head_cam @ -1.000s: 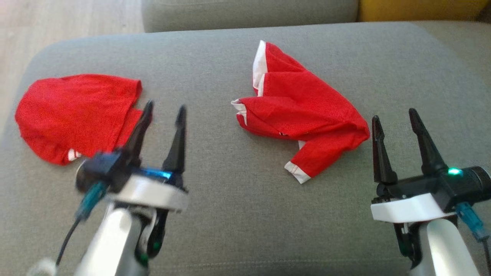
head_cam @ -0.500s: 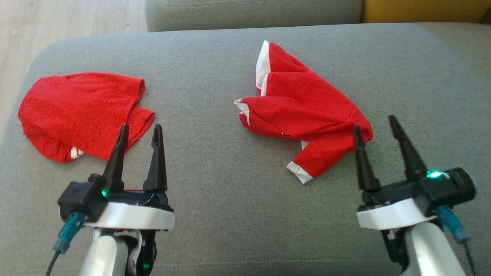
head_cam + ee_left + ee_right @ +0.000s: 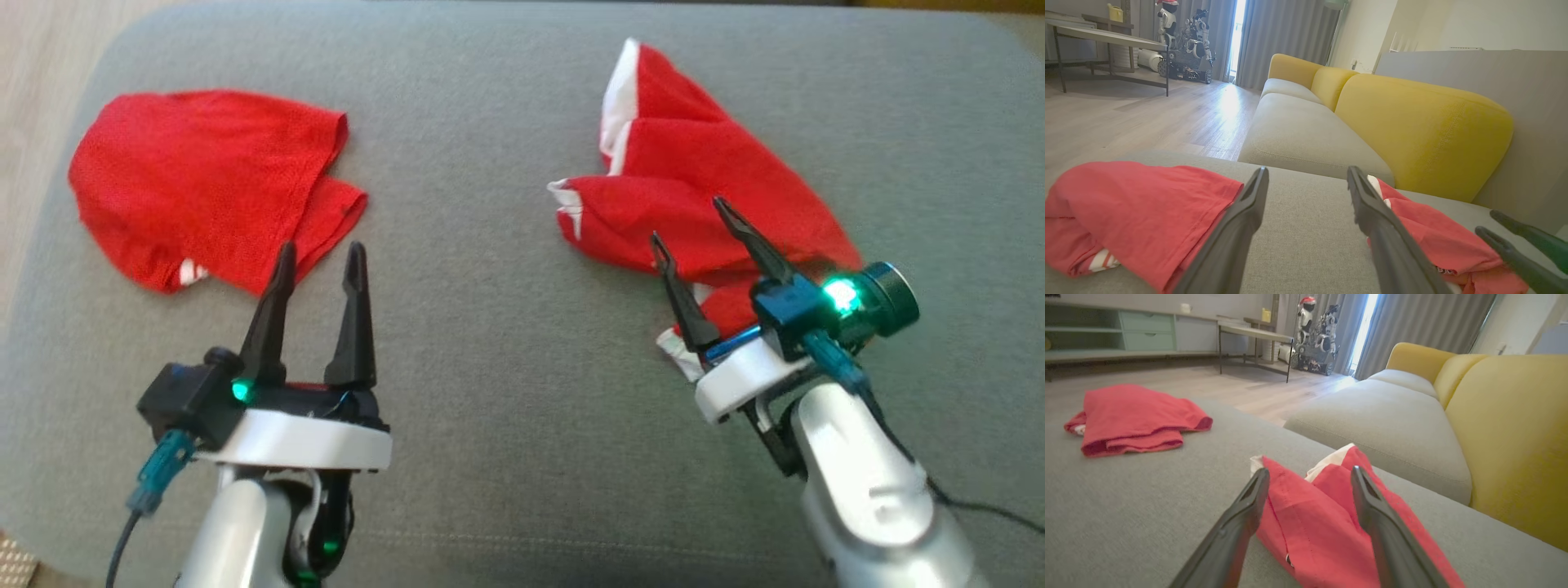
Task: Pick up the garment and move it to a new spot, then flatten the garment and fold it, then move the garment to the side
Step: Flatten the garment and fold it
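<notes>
A crumpled red garment (image 3: 702, 180) with white trim lies on the right half of the grey cushion (image 3: 490, 343). My right gripper (image 3: 687, 220) is open above its near part, fingers pointing across the cloth and covering the sleeve end. In the right wrist view the garment (image 3: 1318, 522) lies between and under the open right gripper (image 3: 1310, 470). My left gripper (image 3: 322, 247) is open, empty, just short of a second, folded red garment (image 3: 204, 180). In the left wrist view the left gripper (image 3: 1307, 169) points at bare cushion between the folded garment (image 3: 1139, 208) and the crumpled garment (image 3: 1433, 232).
The cushion's rounded left edge (image 3: 49, 269) drops to a wooden floor (image 3: 1126, 118). Beyond the cushion stands a sofa with a grey seat (image 3: 1392, 424) and yellow backrest (image 3: 1506, 428). Far off are a table (image 3: 1106, 38) and another robot (image 3: 1314, 335).
The head camera has tilted down and closer. My right gripper has moved forward and left over the crumpled garment's near part. My left gripper drew back from the folded garment a second ago.
</notes>
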### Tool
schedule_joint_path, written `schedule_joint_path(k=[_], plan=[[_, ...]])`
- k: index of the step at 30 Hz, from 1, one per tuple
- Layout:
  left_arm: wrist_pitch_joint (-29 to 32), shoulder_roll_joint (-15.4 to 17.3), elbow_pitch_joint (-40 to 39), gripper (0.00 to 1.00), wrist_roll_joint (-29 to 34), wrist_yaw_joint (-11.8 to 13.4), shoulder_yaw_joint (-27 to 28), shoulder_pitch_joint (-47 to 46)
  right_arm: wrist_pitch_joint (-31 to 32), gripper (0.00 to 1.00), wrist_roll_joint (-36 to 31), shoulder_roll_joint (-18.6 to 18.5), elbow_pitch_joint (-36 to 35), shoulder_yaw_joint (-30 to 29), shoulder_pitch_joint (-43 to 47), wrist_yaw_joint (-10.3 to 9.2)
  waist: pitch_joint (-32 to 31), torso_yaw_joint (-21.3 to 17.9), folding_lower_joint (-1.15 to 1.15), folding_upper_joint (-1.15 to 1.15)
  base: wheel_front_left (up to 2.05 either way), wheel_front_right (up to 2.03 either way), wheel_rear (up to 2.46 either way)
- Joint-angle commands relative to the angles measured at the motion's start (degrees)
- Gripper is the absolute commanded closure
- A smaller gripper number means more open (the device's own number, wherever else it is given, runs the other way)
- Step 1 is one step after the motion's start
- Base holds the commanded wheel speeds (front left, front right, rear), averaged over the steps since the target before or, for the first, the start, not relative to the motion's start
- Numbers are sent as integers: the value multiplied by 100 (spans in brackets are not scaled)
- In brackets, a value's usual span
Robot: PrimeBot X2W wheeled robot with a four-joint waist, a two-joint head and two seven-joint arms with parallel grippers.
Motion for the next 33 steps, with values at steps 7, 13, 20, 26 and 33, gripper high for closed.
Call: schedule_joint_path(k=[7,13,20,26,33], plan=[[-29,8,-173,0,-151,74,-3,-413,200,0,17,-273,868,512,-873,43,352,364,0,0,0,0,0],[-29,7,-128,0,-217,87,-84,-512,128,0,10,-323,1377,780,-1306,43,464,496,0,0,0,0,0],[-29,7,-142,0,-292,128,-181,-609,79,0,-208,-337,1954,736,-1639,43,567,666,0,0,0,0,0],[-29,7,-139,0,-323,145,-213,-618,116,100,-266,-305,2413,715,-1824,43,611,742,0,0,0,0,0],[-29,7,-117,0,-321,173,-191,-604,-200,100,-282,-238,2521,724,-1972,43,539,687,0,0,0,0,0]])
